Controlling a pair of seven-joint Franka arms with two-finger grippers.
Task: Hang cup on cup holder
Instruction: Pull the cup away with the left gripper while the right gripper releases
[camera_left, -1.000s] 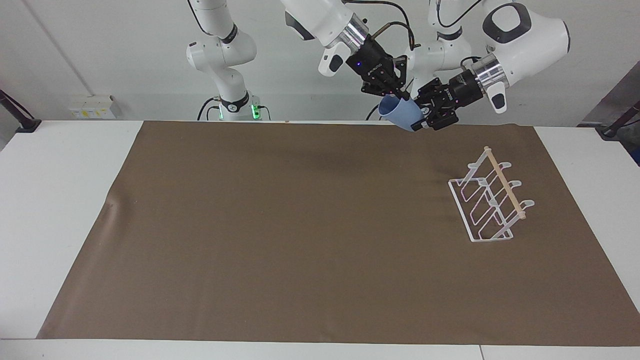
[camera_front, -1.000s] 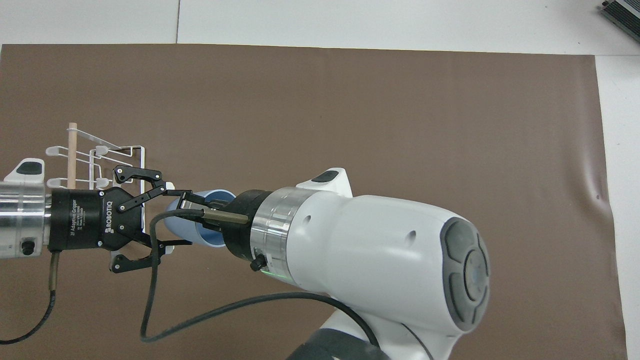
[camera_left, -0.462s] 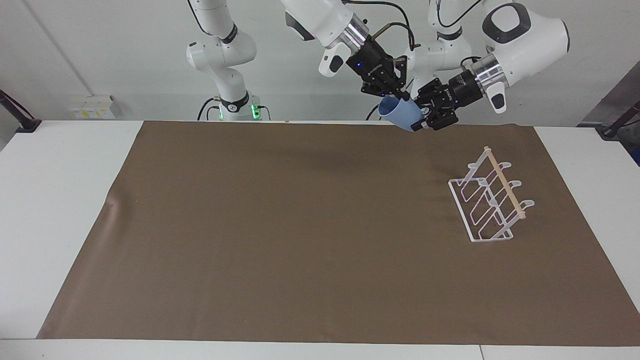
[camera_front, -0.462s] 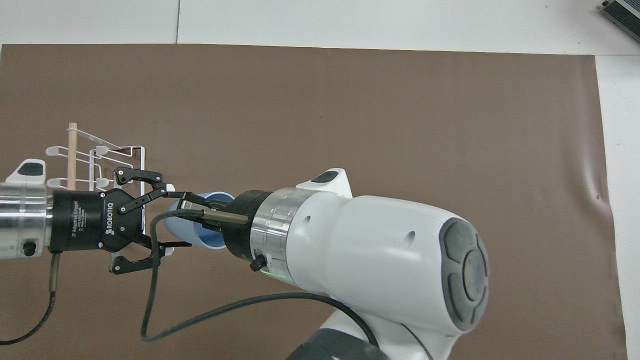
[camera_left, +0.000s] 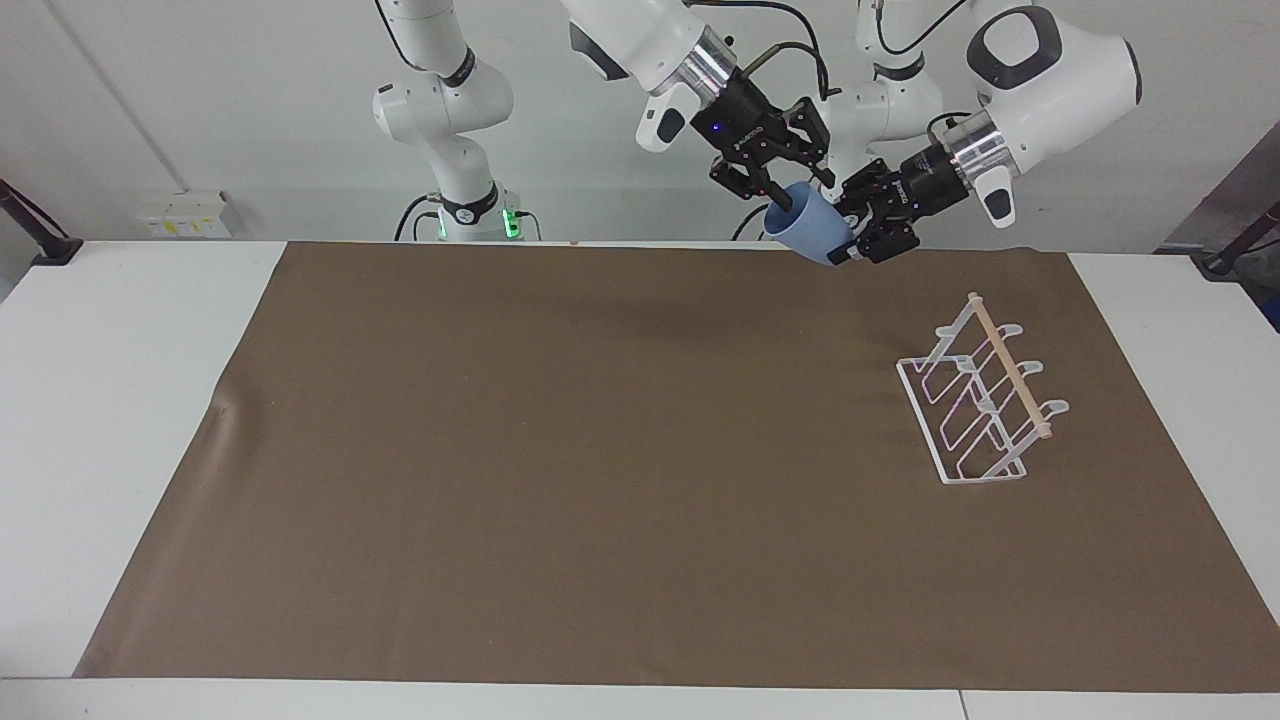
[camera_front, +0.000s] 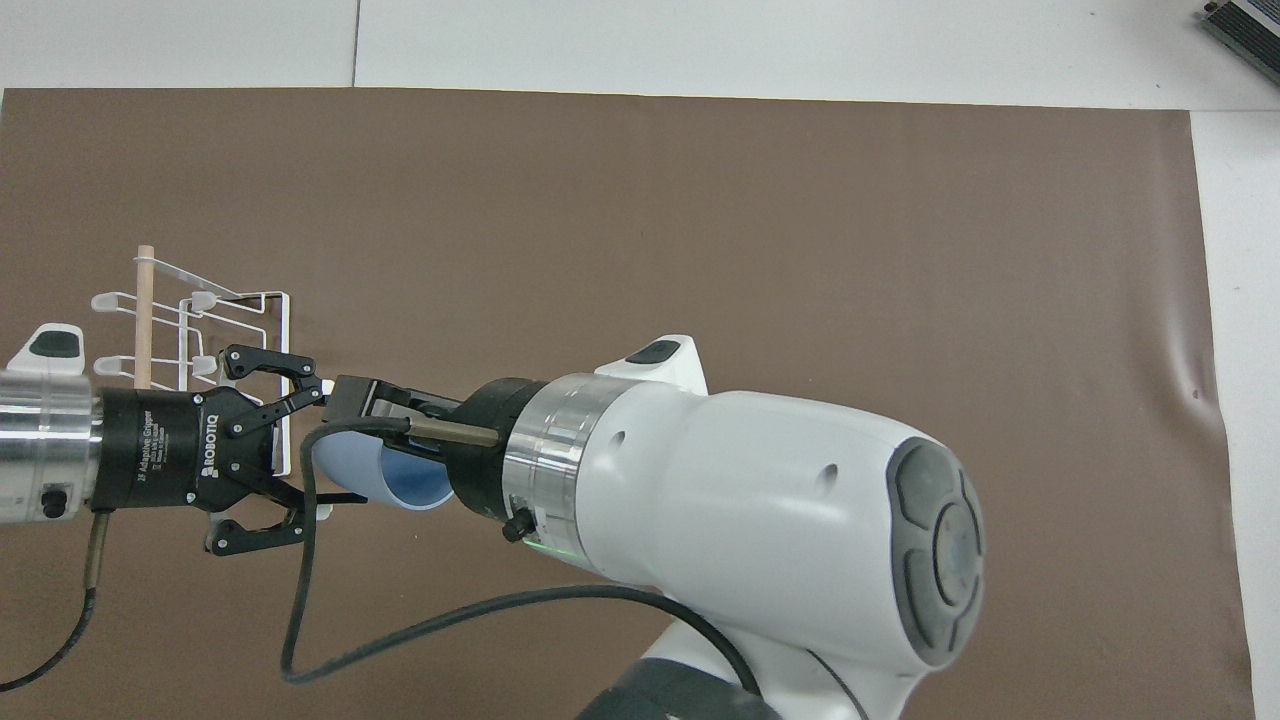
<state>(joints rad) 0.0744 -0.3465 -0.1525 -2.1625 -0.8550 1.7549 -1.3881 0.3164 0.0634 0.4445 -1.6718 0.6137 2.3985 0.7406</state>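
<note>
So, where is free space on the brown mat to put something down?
Most of the brown mat is bare, from the cup holder to the right arm's end. It is crowded only above the mat's edge nearest the robots, where the left gripper holds the cup and the right gripper stands open at its rim.

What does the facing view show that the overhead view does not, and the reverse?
Only facing: the right arm's base, the whole holder, and that the cup hangs in the air over the cloth's edge.
Only overhead: a dark device at the table's corner, and the lettering on the left hand.
Both: the left hand shut on the cup's base, the open right hand at its rim, the holder, the cloth.
</note>
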